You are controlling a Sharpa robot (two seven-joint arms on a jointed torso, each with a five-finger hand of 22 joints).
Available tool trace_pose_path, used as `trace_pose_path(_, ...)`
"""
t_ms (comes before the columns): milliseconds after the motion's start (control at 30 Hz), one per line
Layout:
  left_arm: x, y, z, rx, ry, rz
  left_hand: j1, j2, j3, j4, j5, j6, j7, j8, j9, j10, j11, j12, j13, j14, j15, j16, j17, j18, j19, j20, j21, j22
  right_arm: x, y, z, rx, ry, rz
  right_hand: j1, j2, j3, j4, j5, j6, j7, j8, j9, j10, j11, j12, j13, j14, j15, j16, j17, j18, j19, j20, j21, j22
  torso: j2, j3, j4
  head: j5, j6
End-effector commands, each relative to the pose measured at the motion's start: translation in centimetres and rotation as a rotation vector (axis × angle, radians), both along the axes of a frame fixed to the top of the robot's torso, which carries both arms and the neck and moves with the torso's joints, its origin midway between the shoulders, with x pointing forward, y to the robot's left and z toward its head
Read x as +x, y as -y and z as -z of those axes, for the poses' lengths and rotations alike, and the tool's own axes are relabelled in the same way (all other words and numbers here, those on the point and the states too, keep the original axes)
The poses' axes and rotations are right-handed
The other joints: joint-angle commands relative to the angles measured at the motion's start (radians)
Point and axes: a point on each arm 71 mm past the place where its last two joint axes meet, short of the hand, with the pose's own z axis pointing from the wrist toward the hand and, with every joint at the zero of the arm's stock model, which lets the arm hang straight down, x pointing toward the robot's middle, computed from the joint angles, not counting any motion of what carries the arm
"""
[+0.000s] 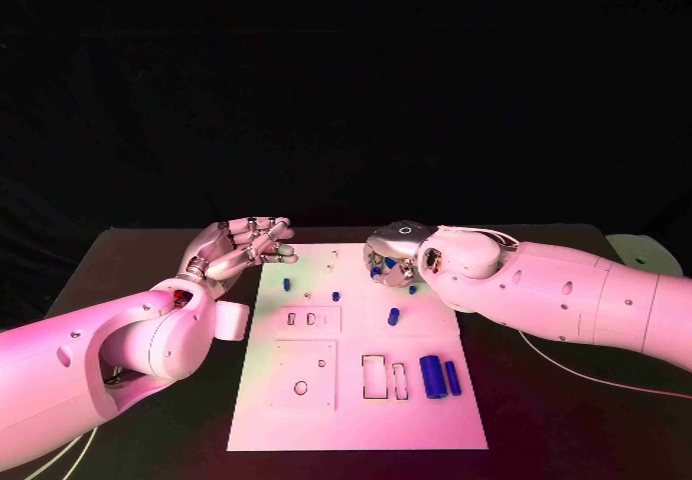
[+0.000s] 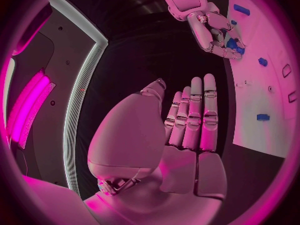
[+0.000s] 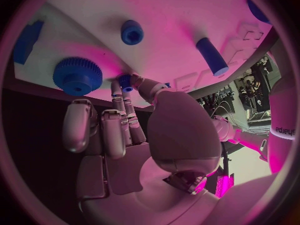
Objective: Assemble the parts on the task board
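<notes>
On the black bench (image 1: 577,420) the white task board (image 1: 361,400) lies lengthwise in the middle of the head view, running from twelve o'clock down to six.

The left hand (image 1: 242,246) hovers just off the board's far corner at about ten o'clock, over the bench. Its fingers (image 2: 195,120) lie straight and close side by side, the thumb standing apart, and it holds nothing.

The right hand (image 1: 392,252) is over the far end of the board, near one o'clock from the board's middle, palm turned down. In the right wrist view its thumb and a fingertip (image 3: 117,91) close on a small blue peg (image 3: 125,81) right at the board's surface; the other fingers are curled in beside it. Whether the peg stands in a hole or is lifted clear, I cannot tell.

Close to that pinch a blue gear (image 3: 77,75) sits on the board, with a round blue knob (image 3: 132,32) a little beyond it and a blue cylinder (image 3: 212,56) standing upright further off.

Toward the near end of the board, at about four o'clock from its middle, a thick blue pin (image 1: 431,376) and a thinner blue rod (image 1: 453,377) lie side by side, just beside two narrow rectangular slots (image 1: 375,376). Several small blue pieces (image 1: 336,296) are scattered across the far half, and an oval hole (image 1: 300,387) shows at about seven o'clock.
</notes>
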Motion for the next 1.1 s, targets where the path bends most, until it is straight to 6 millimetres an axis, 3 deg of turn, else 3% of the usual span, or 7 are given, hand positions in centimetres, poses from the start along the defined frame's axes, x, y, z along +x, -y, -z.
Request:
trace_pose_path(33,0.0,0.1,-0.1,-0.009,0.002,0.013,-0.008,-0.001,0.006,0.001,-0.005,-0.005,0.004,-0.007,-0.001,-0.004,0.005,-0.005,-0.001,-0.005,0.000,0.001,0.001,0.010,-0.004,0.003,-0.001,-0.001,0.0,0.1,-0.2,0.019,0.052,0.005,0.028,0.034,0.008,-0.011,-0.007,0.016,-0.007,0.021,0.022,0.039,-0.027,0.010,0.015,0.066,-0.009,0.006,0.058,-0.018,0.004,-0.006,0.009,0.012,0.004,-0.0001,0.0034,0.000,0.002)
trace_pose_path(300,0.1,-0.2,-0.1,-0.006,0.001,0.007,-0.008,0.001,0.007,0.001,-0.004,-0.005,0.004,-0.007,-0.001,-0.005,0.005,-0.006,0.000,-0.006,0.000,0.001,0.002,0.011,-0.004,0.003,-0.001,-0.001,-0.7,-0.4,-1.0,0.077,0.109,-0.018,0.033,0.037,0.010,-0.022,-0.010,0.012,-0.008,0.031,0.040,0.045,-0.030,0.011,0.025,0.068,-0.012,0.011,0.066,-0.022,0.011,-0.011,0.023,0.034,0.007,-0.0008,0.0044,0.005,0.009)
trace_pose_path(567,0.2,-0.2,-0.1,-0.005,-0.001,0.007,-0.007,0.002,0.008,0.000,-0.004,-0.005,0.004,-0.008,-0.002,-0.005,0.005,-0.007,0.000,-0.006,0.000,0.001,0.003,0.011,-0.004,0.003,-0.001,-0.001,-0.6,-1.0,-2.2,0.124,0.164,-0.018,0.035,0.035,0.011,-0.027,-0.010,0.009,-0.008,0.034,0.047,0.044,-0.030,0.010,0.029,0.068,-0.012,0.012,0.068,-0.023,0.011,-0.011,0.027,0.040,0.011,-0.0028,0.0084,0.000,0.025)
trace_pose_path(733,0.2,-0.2,0.0,-0.004,-0.002,0.007,-0.005,0.002,0.010,-0.001,-0.004,-0.006,0.004,-0.008,-0.002,-0.005,0.005,-0.008,0.000,-0.006,0.000,0.001,0.004,0.011,-0.005,0.004,-0.001,-0.002,0.0,-1.5,-2.5,0.148,0.198,-0.007,0.034,0.035,0.012,-0.030,-0.010,0.004,-0.006,0.035,0.052,0.040,-0.029,0.007,0.031,0.068,-0.011,0.013,0.068,-0.022,0.009,-0.011,0.025,0.038,0.014,-0.0021,0.0113,-0.001,0.023)
trace_pose_path(933,0.3,-0.1,0.0,-0.005,-0.003,0.010,-0.005,0.002,0.010,-0.001,-0.004,-0.006,0.004,-0.008,-0.002,-0.005,0.005,-0.008,0.000,-0.006,0.000,0.001,0.004,0.011,-0.005,0.004,-0.001,-0.002,0.6,-2.4,-2.6,0.175,0.229,-0.004,0.033,0.035,0.015,-0.032,-0.008,-0.002,-0.004,0.034,0.056,0.035,-0.027,0.003,0.033,0.068,-0.010,0.013,0.067,-0.022,0.007,-0.010,0.026,0.038,0.017,-0.0026,0.0165,-0.002,0.027)
trace_pose_path(1100,0.3,0.0,0.0,-0.006,-0.005,0.013,-0.005,0.002,0.011,-0.002,-0.004,-0.006,0.004,-0.009,-0.002,-0.006,0.005,-0.009,0.000,-0.007,0.000,0.001,0.005,0.011,-0.005,0.004,-0.001,-0.002,0.9,-3.3,-2.5,0.191,0.233,-0.005,0.031,0.036,0.016,-0.032,-0.008,-0.005,-0.002,0.033,0.059,0.032,-0.025,0.001,0.034,0.068,-0.008,0.014,0.068,-0.022,0.006,-0.010,0.026,0.039,0.018,-0.0072,0.0269,-0.001,0.028)
